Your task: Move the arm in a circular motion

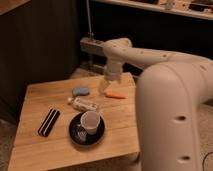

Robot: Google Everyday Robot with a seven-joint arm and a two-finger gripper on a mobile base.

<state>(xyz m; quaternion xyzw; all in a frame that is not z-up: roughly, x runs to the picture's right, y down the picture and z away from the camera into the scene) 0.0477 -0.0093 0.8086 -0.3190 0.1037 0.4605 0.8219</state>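
The arm [170,95] is a thick cream-white tube that fills the right foreground and reaches back and left over the wooden table [35,152]. Its wrist bends down at the far side of the table. The gripper [107,86] hangs from that wrist, pointing down well above the tabletop. It sits between a blue pad [80,91] on its left and an orange carrot-like piece [116,95] just to its right, and I see nothing held in it.
A white bottle [85,104] lies on its side mid-table. In front of it, a black plate [75,135] carries a pale cup [90,121]. A black bar [48,122] lies at the left. Dark cabinets stand behind the table.
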